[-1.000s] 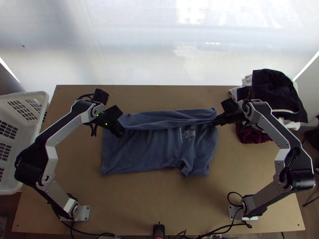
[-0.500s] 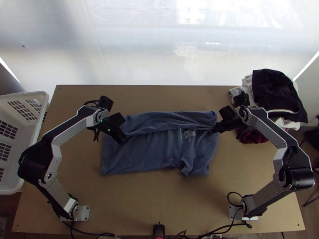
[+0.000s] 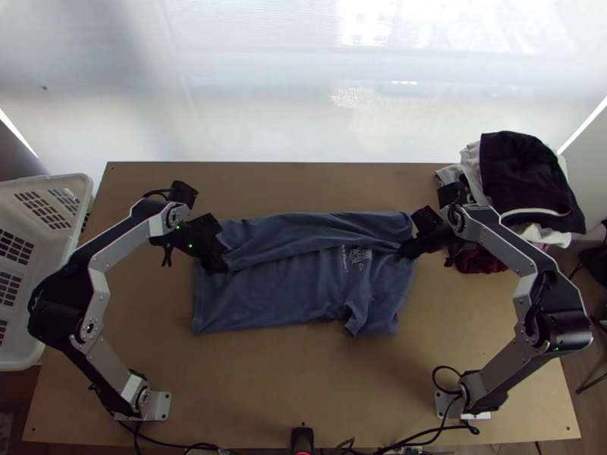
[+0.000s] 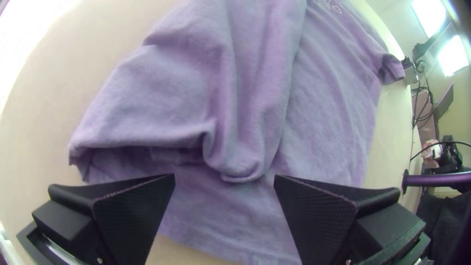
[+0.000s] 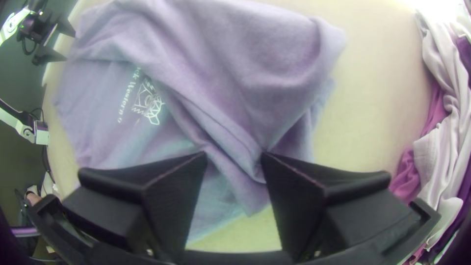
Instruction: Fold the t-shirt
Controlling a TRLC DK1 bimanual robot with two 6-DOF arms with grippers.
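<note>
A: Any txt?
B: Yep, white ltrs [image 5: 127, 96] on the t-shirt [image 5: 91, 105], R wrist view: "Western".
A: Rest of that line?
B: "ck" right b4 it, start of that word hidden. Char after it's 2 small, can't tell.

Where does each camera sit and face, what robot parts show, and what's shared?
Top view: above table's near edge, facing down on t-shirt; left arm, right arm.
Left wrist view: on that wrist, facing t-shirt; left gripper.
Right wrist view: on that wrist, facing t-shirt; right gripper, left gripper beyond.
Top and right wrist views share the chest print.
</note>
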